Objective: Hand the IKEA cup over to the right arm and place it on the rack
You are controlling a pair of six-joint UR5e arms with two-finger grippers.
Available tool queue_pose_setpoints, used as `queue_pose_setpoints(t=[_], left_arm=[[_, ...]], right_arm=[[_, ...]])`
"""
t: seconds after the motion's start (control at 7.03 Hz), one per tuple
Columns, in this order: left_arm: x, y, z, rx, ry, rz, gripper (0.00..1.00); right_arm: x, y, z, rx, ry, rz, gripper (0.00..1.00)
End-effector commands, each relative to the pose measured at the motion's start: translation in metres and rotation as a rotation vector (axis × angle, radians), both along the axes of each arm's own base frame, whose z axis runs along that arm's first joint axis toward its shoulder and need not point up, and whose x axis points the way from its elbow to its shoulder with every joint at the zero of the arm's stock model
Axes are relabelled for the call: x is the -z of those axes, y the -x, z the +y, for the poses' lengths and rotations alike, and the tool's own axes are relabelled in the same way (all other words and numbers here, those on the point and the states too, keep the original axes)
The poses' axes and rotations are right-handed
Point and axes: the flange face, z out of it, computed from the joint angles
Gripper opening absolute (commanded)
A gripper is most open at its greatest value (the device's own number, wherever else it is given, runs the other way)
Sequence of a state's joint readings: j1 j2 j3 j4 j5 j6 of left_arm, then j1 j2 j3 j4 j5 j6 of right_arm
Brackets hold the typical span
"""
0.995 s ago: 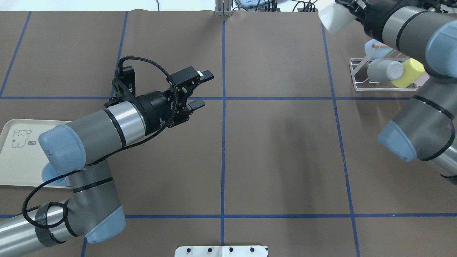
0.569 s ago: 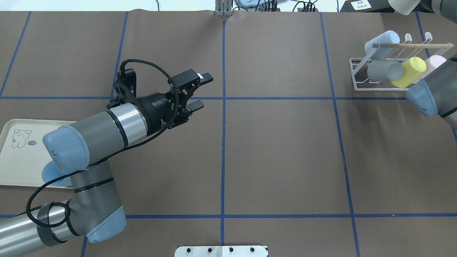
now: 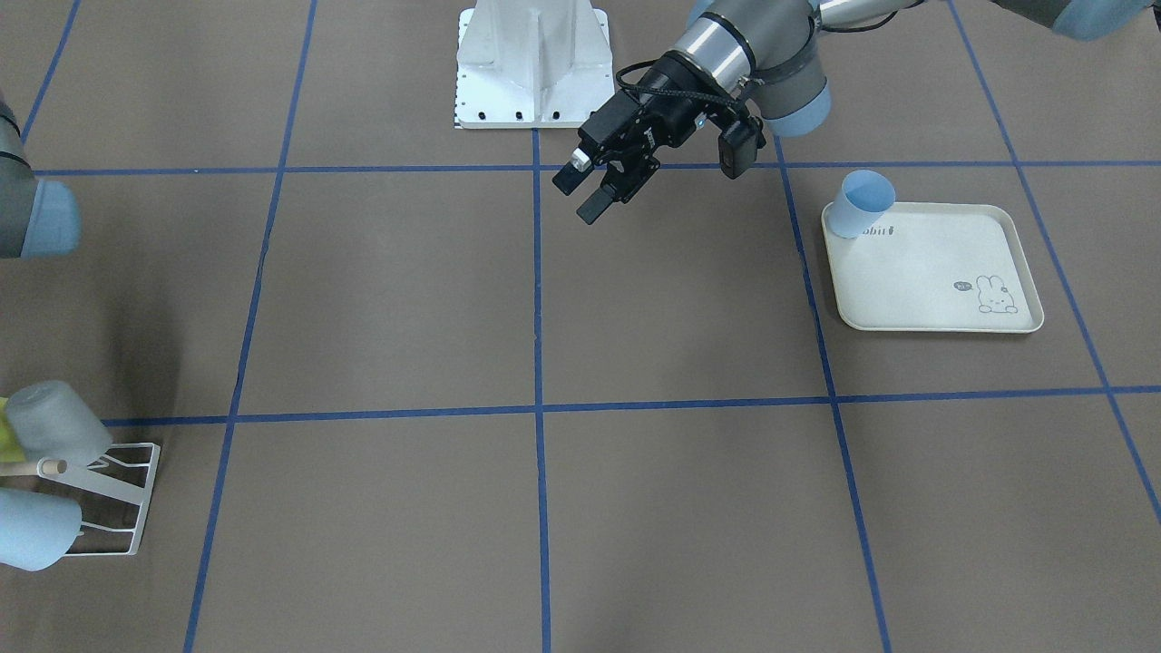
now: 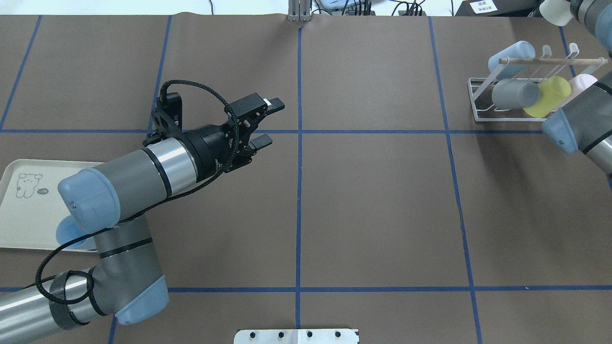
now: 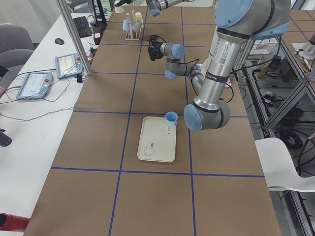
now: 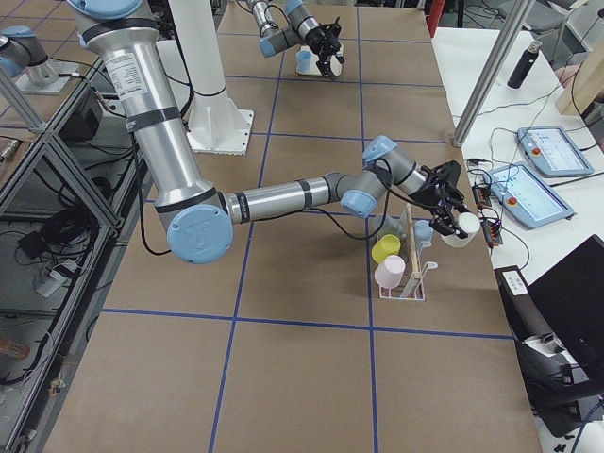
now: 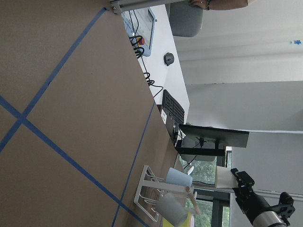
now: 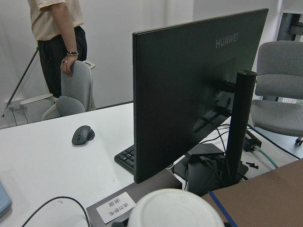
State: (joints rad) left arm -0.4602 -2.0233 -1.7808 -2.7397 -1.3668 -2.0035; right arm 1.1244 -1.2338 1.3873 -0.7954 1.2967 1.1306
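Cup [image 3: 862, 201] on tray [image 3: 925, 272]; rack [image 4: 497, 119] well apart.

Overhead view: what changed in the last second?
The right arm swung toward the view's right, carrying the white cup from left of the rack to the view's top edge, above its right half; the rack is now mostly uncovered. The right end effector still grips the cup. Unchanged: left end effector open and empty, racked cups, blue cup on the tray.
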Motion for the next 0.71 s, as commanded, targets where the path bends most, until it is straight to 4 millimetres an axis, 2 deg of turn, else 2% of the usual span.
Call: queue_pose_setpoints(t=[0.0,0.14,0.43,0.57], left_arm=[[0.000,-0.001,0.001,-0.001,0.000,0.000,0.99],[0.000,0.000,0.000,0.000,0.000,0.000,0.99],[-0.001,0.000,0.001,0.000,0.002,0.000,0.99],[0.000,0.000,0.001,0.000,0.000,0.000,0.99]], right_arm=[[-0.008,0.004,0.011,0.004,-0.025,-0.014,0.28],[-0.022,0.000,0.020,0.007,-0.007,-0.006,0.28],[-0.033,0.008,0.028,0.020,0.004,-0.004,0.28],[-0.025,0.014,0.031,0.026,-0.011,-0.008,0.28]])
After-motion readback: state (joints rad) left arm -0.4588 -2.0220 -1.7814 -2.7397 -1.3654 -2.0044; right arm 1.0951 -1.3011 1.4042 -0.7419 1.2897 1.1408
